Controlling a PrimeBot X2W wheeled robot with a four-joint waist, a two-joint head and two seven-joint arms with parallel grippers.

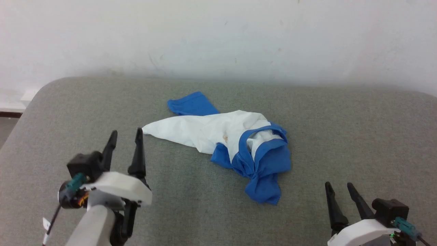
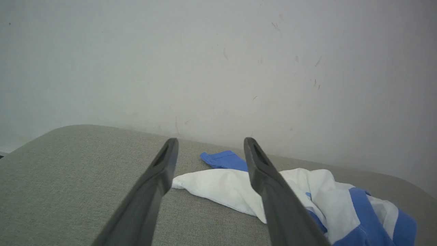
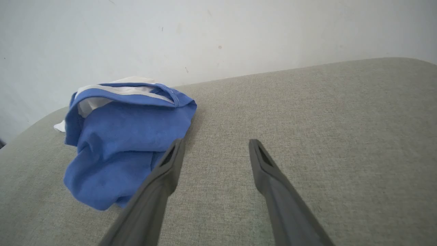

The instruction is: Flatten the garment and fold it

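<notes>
Grey cushion: bunched garment, print mostly hidden; left gripper, right gripper gape empty.

Bare indoor room: a grey fabric-covered surface against a scuffed white wall.

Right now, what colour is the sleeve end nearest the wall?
Bright blue sleeve end of the crumpled white shirt; clearest in head view.

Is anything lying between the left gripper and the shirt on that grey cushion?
Nothing visible does. The open left gripper hovers well above the cushion, short of the white tip of the garment, with bare grey cushion between them.
</notes>
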